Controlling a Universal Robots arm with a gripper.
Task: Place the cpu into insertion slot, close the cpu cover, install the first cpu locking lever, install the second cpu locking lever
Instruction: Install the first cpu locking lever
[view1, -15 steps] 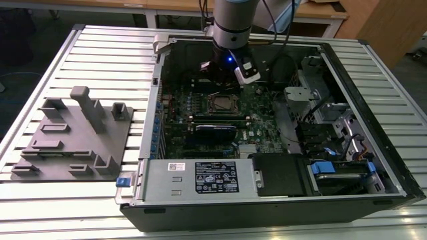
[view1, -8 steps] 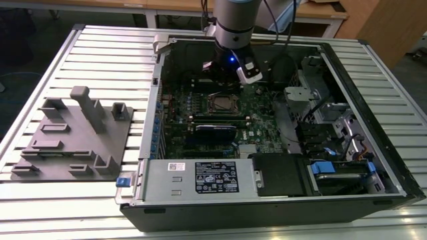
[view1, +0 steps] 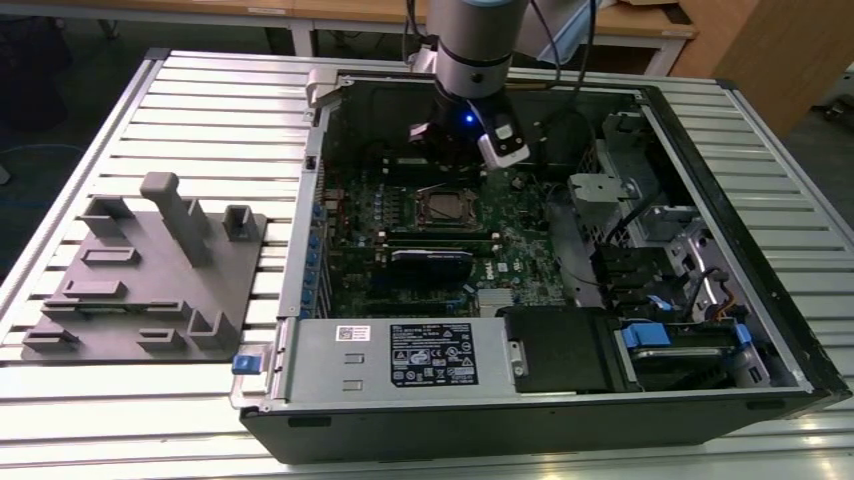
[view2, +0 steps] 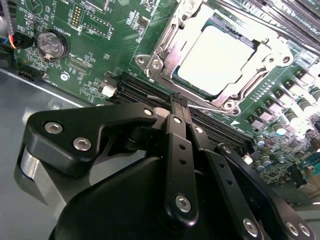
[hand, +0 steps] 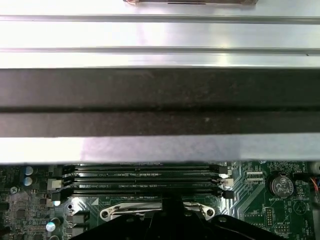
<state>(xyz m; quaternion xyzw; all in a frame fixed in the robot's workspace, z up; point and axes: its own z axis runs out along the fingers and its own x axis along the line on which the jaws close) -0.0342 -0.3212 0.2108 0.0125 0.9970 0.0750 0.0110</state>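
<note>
The cpu (view2: 216, 56), a dull silver square, lies in the socket on the green motherboard (view2: 100, 45). The cpu cover (view2: 165, 47), a silver frame, lies flat around the cpu. A thin wire lever (view2: 200, 104) runs along the socket edge closest to the gripper. My gripper (view2: 178, 101) is shut with its black fingertips pressed together just over that edge, nothing visibly between them. In the exterior view the gripper (view1: 461, 160) hangs inside the case, just behind the socket with the cpu (view1: 445, 208). The first wrist view has the socket edge (hand: 150, 210) beside black memory slots (hand: 140, 181).
The open black computer case (view1: 721, 130) stands on a slatted metal table (view1: 200, 120). A labelled power supply box (view1: 400, 355) fills the case's front. Drive bays and cables (view1: 667, 270) sit at the exterior view's right. A grey fixture plate (view1: 147, 270) lies beside the case. A coin battery (view2: 52, 44) sits near the socket.
</note>
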